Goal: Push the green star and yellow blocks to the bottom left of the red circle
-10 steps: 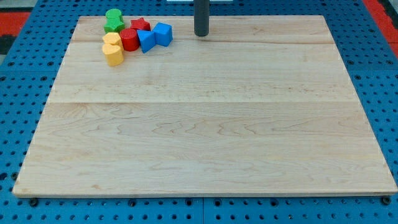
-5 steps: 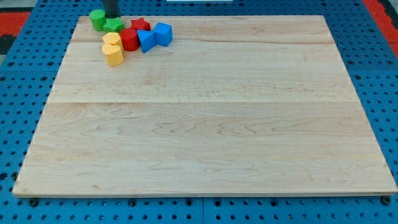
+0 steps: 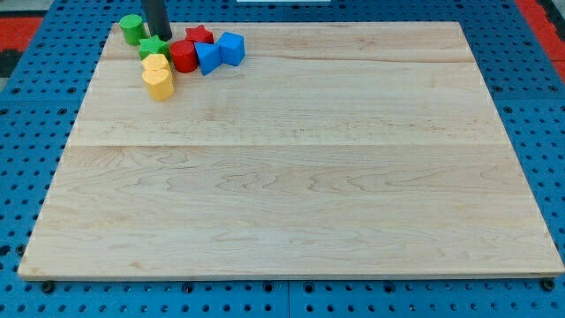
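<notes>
Landmark: the red circle (image 3: 184, 56), near the board's (image 3: 291, 221) top-left corner; I place everything off it.
Green star (image 3: 153, 48): just left of the red circle, touching or nearly so, a touch higher than it. It sits there because my tip is right behind it, on the side away from where it needs to go.
Yellow blocks (image 3: 158, 76): two of them, stacked in the view, down-left of the red circle and tight under the green star. I judge these roughly where the task wants them.
Green cylinder (image 3: 132, 28): up-left of the red circle, split off from the star, apart from the cluster.
Red star (image 3: 199, 36): just above-right of the red circle.
Blue blocks (image 3: 220, 51): two, touching, directly right of the red circle.
My tip (image 3: 161, 37): up-left of the red circle, at the star's upper-right edge, between the star and the red star.
Rod pose: upright, entering from the view's top.
Hold: no jaws, nothing grasped; it only pushes.
Next: I'd say a push down-left nudges the star lower.
</notes>
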Robot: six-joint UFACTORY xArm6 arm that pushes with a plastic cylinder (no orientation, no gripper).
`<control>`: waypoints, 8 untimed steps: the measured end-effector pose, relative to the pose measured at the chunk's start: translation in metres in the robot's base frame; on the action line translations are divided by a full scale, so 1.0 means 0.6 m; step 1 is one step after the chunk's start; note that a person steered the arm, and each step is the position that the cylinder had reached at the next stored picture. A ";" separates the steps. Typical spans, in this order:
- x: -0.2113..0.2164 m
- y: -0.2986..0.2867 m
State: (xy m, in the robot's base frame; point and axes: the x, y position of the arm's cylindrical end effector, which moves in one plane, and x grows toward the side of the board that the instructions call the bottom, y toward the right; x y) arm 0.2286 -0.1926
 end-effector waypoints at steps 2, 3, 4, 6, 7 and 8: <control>0.000 -0.021; 0.006 -0.026; 0.032 -0.035; 0.103 -0.077; 0.110 -0.051; 0.110 -0.023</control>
